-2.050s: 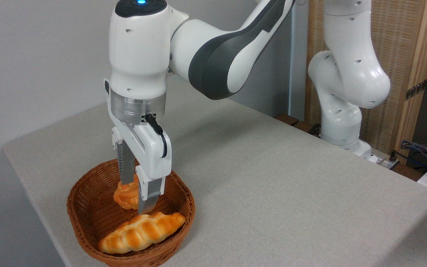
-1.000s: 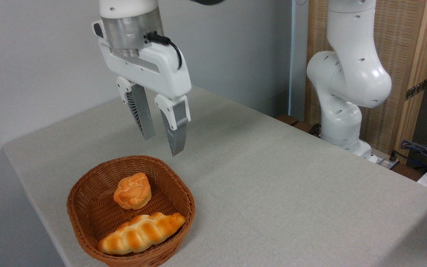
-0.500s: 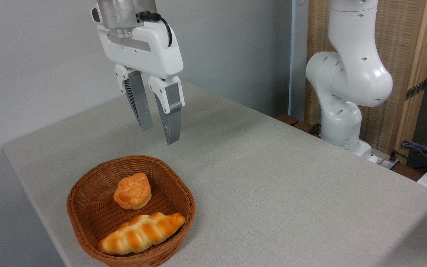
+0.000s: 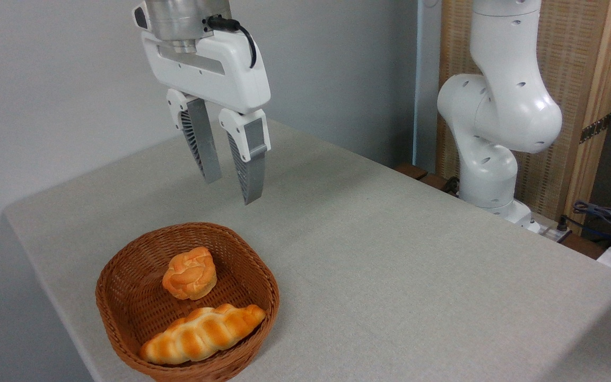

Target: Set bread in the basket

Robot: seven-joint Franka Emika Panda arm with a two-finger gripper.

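Since the long braided golden-orange bread (image 4: 203, 333) lies inside the brown woven wicker basket (image 4: 109, 286), little can fail; the empty, parted two-finger gripper (image 4: 229, 183) above could only snag the rim descending.

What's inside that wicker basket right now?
Inside the basket lie two pieces: the long braided bread along the near side and a small round bun behind it. The weave directly beneath each is covered. The gripper hangs open above, holding nothing.
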